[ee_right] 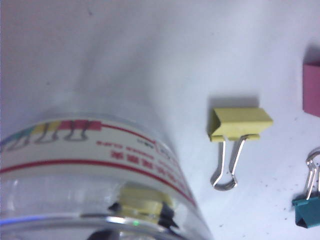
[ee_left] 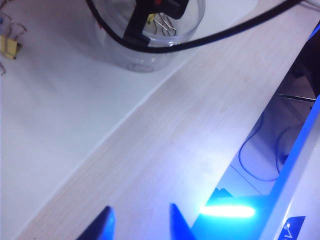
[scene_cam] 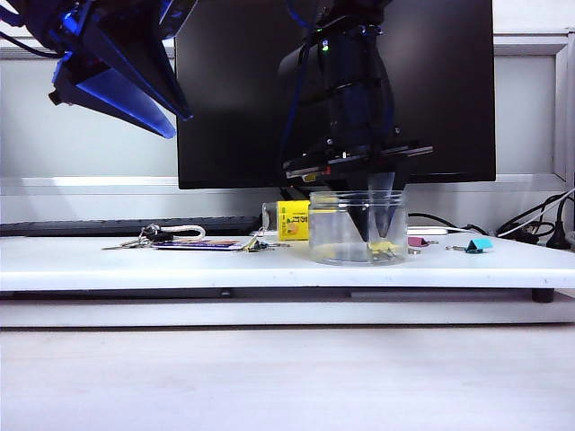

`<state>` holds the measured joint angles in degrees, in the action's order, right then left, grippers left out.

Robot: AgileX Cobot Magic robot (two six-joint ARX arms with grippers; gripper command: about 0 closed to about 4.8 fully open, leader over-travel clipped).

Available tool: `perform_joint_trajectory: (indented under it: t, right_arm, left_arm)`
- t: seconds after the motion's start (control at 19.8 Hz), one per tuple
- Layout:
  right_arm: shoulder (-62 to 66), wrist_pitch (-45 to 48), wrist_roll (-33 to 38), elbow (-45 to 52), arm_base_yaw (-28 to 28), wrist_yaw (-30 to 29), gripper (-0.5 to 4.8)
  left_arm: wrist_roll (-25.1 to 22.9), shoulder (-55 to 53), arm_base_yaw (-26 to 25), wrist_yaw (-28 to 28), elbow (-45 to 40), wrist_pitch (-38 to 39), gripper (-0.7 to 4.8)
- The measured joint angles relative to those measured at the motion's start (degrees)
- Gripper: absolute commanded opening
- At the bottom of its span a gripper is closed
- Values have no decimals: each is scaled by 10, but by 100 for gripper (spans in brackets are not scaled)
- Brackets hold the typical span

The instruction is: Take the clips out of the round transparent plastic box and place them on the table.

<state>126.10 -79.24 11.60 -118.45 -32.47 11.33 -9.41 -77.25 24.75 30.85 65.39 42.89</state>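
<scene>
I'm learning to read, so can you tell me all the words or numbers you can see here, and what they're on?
Nothing here can be read for sure.
Round transparent plastic box: its label has red print and striped letters, too blurred to read.
Bottle with the yellow label: dark marks, too small to read.
Flat card by the keys: colours only, no clear words.
Left arm's white casing: a blue mark, cut off.

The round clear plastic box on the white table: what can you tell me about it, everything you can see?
The round transparent plastic box is a short, wide, see-through cylinder standing upright and open-topped on the table, right of a small yellow-labelled bottle. A printed label band with red lines covers part of its wall. The right gripper reaches down inside it, fingertips near the bottom by a yellow clip. The left gripper hangs well away. More clips lie outside, on the table beside it.
</scene>
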Motion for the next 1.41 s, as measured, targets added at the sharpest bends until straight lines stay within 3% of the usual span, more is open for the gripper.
perform_joint_trajectory:
  t: [0.35, 0.61, 0.86, 1.11, 1.26, 1.41]
  right_arm:
    - [4, 0, -2, 3, 2, -24, 106]
    - [12, -2, -11, -2, 2, -27, 74]
    - [24, 25, -30, -8, 0, -123, 74]
    - [24, 7, -55, -9, 0, -90, 77]
    - [28, -3, -59, -59, 1, -83, 78]
    - [20, 1, -72, -108, 2, -69, 115]
  left_arm:
    - [0, 0, 0, 0, 0, 2, 151]
    - [0, 0, 0, 0, 0, 2, 151]
    - [0, 0, 0, 0, 0, -3, 151]
    - [0, 0, 0, 0, 0, -5, 151]
    - [0, 0, 0, 0, 0, -7, 151]
    - [0, 0, 0, 0, 0, -7, 151]
